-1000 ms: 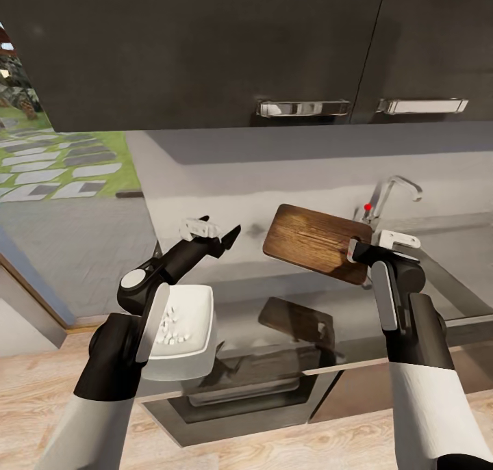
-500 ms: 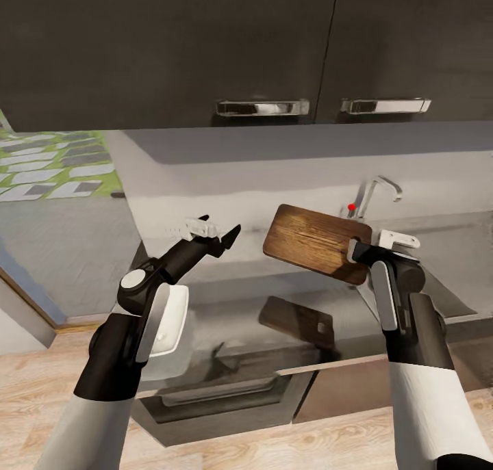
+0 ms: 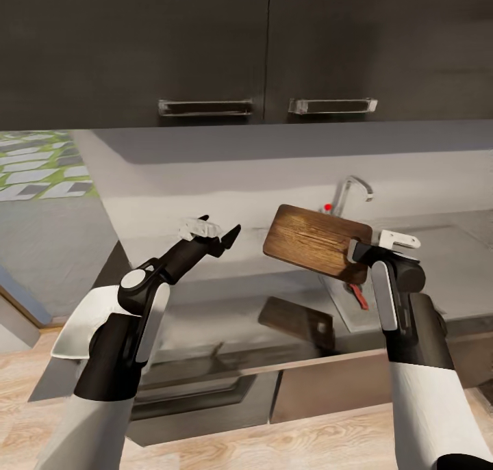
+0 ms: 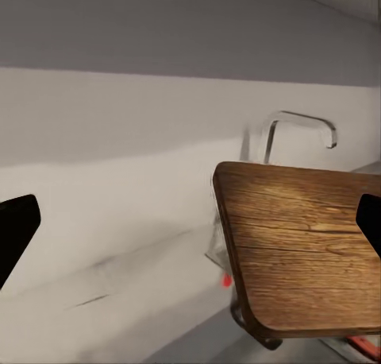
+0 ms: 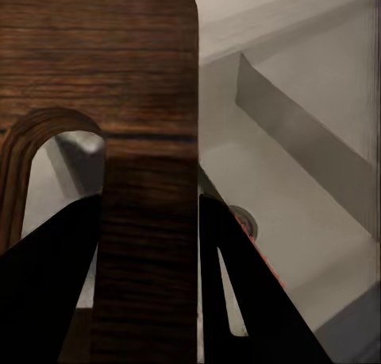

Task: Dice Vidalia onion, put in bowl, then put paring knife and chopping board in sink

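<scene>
Right gripper (image 3: 370, 250): clamped on the handle end of the chopping board (image 3: 316, 241), which it holds in the air, tilted, above the countertop (image 3: 438, 271) near the basin's left edge.
Left gripper (image 3: 213, 235): raised over the worktop with its fingers spread apart and nothing between them.
Bowl (image 3: 77, 325): the white dish sits at the counter's left end, partly hidden behind the left arm, well apart from the board.
Sink (image 3: 340, 299): the steel basin lies just below and behind the held board; a reddish-handled thing that looks like the paring knife (image 3: 357, 295) already rests inside.
Faucet (image 3: 351, 191): the curved chrome spout rises directly behind the board's far corner.
Risk: the board could likely clip the spout or catch the basin rim on the way down, because it overhangs the left rim.
Room: open counter lies to the basin's right; overhead cabinets (image 3: 246, 46) hang close above.
</scene>
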You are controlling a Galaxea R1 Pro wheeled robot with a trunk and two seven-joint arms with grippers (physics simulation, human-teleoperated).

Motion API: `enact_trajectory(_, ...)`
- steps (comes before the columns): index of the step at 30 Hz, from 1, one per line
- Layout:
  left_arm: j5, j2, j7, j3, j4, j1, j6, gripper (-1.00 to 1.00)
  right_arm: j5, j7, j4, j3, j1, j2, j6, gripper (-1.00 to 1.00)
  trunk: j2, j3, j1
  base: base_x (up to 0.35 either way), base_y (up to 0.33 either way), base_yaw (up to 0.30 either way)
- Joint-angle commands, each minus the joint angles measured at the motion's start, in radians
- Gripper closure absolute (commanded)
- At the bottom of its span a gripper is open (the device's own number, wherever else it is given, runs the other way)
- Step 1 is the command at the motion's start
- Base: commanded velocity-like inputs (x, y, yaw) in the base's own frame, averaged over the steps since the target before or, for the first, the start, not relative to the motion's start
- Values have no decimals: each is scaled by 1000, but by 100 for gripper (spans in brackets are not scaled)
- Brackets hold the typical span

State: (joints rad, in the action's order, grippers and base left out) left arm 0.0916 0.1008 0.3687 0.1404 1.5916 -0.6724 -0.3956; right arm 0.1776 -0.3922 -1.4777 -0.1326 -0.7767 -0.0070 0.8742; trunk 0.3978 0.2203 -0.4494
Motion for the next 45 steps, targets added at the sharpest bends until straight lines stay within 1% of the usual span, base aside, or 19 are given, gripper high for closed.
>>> enact_trajectory(1, 10, 1, 1, -1, 1, -1, -9, -100, 11, -8, -1, 1, -1, -1, 2, 100, 2, 2, -1, 0, -267, 0)
enact_trajectory(6, 10, 1, 1, -1, 1, -1, -9, -100, 11, -8, 3, -1, -1, -1, 2, 100, 2, 2, -1, 0, -214, 0)
enact_trajectory(8, 10, 1, 1, -1, 0, -1, -9, -100, 12, -9, 8, -12, -1, -1, 2, 100, 2, 2, -1, 0, -95, 0)
enact_trajectory(10, 10, 1, 1, -1, 0, -1, -9, -100, 12, -9, 22, -35, -1, -1, 2, 100, 2, 2, -1, 0, -48, 0)
enact_trajectory(11, 10, 1, 1, -1, 0, -1, -9, -100, 12, -9, 40, -50, -1, -1, 1, 100, 2, 2, -1, 0, -28, 0)
enact_trajectory(13, 10, 0, 1, -1, 0, -1, -9, -100, 12, -10, 78, -65, -1, -1, 0, 100, 2, 2, -1, 0, -18, 0)
enact_trajectory(15, 10, 0, 1, -1, -1, -1, -9, -100, 13, -10, 115, -74, -1, -1, -1, 100, 2, 2, -1, 0, -9, 0)
enact_trajectory(21, 10, 0, 2, -1, -1, -1, -9, -100, 13, -13, 173, -86, -1, -1, -4, 100, 2, 2, -1, 0, -3, 0)
enact_trajectory(22, 10, 0, 2, -1, -1, -1, -9, -100, 13, -15, 184, -97, -1, -1, -5, 100, 2, 2, -1, 0, 0, 0)
enact_trajectory(23, 10, 0, 2, -1, -1, -1, -8, -100, 14, -18, 196, -129, -1, -1, -5, 100, 2, 2, -1, 0, 0, 0)
enact_trajectory(25, 10, 0, 2, -2, -1, -1, -9, -100, 16, -19, 200, -148, -1, -1, -5, 100, 2, 2, -1, 0, 0, 0)
enact_trajectory(26, 9, -12, 2, -26, -2, -1, -14, -100, 21, -19, 202, -163, -1, -1, -6, 100, 2, 2, -1, 0, 0, 0)
enact_trajectory(29, 9, -34, 3, -65, -2, -1, -16, -100, 23, -19, 203, -173, -1, -1, -6, 100, 2, 2, -1, 0, 0, 0)
enact_trajectory(30, 9, -47, 5, -92, -2, -1, -17, -100, 24, -18, 203, -184, -1, -1, -6, 100, 2, 2, -1, 0, 0, 0)
enact_trajectory(32, 9, -54, 6, -109, -2, -1, -17, -100, 25, -18, 203, -199, -1, -1, -6, 100, 2, 2, -1, 0, 0, 0)
enact_trajectory(35, 8, -38, 3, -117, 15, 16, -17, -100, 22, -19, 185, -197, -19, -18, 4, 100, 2, 2, -1, 0, 0, 0)
enact_trajectory(37, 8, -38, 3, -116, 19, 23, -17, -100, 22, -19, 173, -196, -31, -29, 2, 100, 2, 2, -1, 0, 0, 0)
enact_trajectory(40, 8, -28, 3, -115, 12, 27, -10, -100, 22, -8, 155, -185, -41, -44, 1, 100, 2, 2, -1, 0, 0, 0)
enact_trajectory(45, 9, -22, 3, -116, 7, 29, 18, -100, 22, 19, 127, -156, -42, -44, 3, 100, 2, 2, -1, 0, 0, 0)
